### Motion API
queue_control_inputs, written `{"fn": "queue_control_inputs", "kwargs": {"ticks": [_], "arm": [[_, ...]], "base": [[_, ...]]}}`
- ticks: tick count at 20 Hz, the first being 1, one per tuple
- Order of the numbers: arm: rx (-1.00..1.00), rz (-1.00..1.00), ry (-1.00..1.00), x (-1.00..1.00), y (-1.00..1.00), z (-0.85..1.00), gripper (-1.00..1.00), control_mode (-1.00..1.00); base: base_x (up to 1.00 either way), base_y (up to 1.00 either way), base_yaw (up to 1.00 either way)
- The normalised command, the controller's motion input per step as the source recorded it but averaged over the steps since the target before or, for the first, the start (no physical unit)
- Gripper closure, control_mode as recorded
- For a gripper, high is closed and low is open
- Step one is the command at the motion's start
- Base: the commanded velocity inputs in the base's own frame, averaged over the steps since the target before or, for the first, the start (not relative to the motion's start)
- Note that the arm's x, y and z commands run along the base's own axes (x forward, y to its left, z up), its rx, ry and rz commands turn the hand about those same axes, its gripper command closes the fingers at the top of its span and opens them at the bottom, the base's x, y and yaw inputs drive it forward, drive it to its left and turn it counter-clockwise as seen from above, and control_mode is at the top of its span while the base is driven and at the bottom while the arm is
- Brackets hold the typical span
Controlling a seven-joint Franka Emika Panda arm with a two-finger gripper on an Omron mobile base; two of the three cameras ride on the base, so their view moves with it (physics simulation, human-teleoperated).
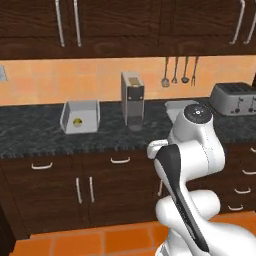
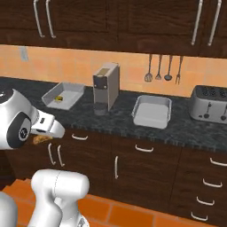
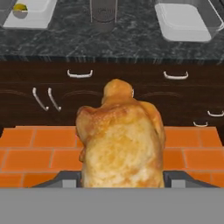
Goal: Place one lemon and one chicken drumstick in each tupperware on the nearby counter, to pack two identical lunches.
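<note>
A golden-brown chicken drumstick (image 3: 120, 135) stands large in the hand view, and my gripper (image 3: 120, 178) is shut on it, a finger on each side. In the right base view the drumstick (image 2: 41, 140) pokes out under my hand, held in front of the drawers below the counter (image 2: 88, 117). The left tupperware (image 1: 80, 117) holds one yellow lemon (image 1: 77, 121), which also appears in the hand view (image 3: 20, 8). The right tupperware (image 2: 152, 111) has nothing in it. In the left base view my arm partly hides the right tupperware (image 1: 176, 105).
A tall grey coffee machine (image 2: 105, 86) stands between the two trays. The silver toaster (image 2: 208, 104) sits at the counter's right end. Utensils (image 2: 163, 68) hang on the wall. Orange floor tiles (image 3: 39, 144) lie below the drawers.
</note>
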Motion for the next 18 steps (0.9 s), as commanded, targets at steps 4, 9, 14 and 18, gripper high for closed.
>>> {"fn": "queue_control_inputs", "kwargs": {"ticks": [4,9,14,18], "arm": [[0.0,0.0,0.0,0.0,0.0,0.0,1.0,1.0],[0.0,0.0,0.0,0.0,0.0,0.0,1.0,1.0],[0.0,0.0,0.0,0.0,0.0,0.0,1.0,1.0],[0.0,0.0,0.0,0.0,0.0,0.0,1.0,1.0]], "base": [[0.38,1.0,0.03],[0.62,0.95,0.03],[0.69,0.64,0.01],[0.57,0.07,0.0]]}}
